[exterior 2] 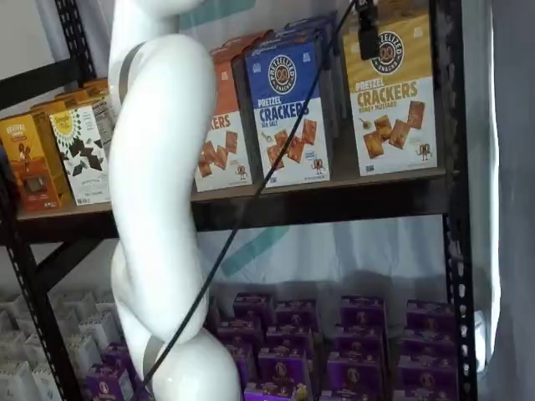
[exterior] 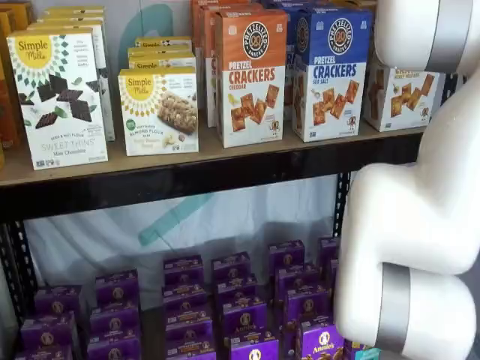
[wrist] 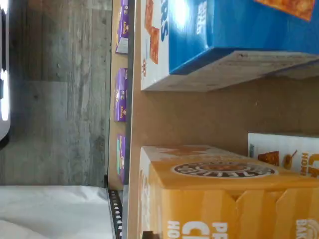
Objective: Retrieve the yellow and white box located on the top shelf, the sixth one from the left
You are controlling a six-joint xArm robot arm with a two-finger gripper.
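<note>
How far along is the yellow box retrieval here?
Done: the arm has reached the yellow box, a black finger at its top front. In hand: the grip itself, though closure isn't visible. Left: the box stands on the top shelf, not yet pulled out.

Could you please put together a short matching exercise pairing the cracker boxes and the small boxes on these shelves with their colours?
Things:
1. honey mustard pretzel crackers box
2. sea salt pretzel crackers box
3. cheddar pretzel crackers box
4. small Annie's boxes on the lower shelf

Colours:
A. orange top, white bottom
B. purple
C. mustard-yellow top, white bottom
D. blue top, white bottom

Pairs: 1-C, 2-D, 3-A, 4-B
</note>
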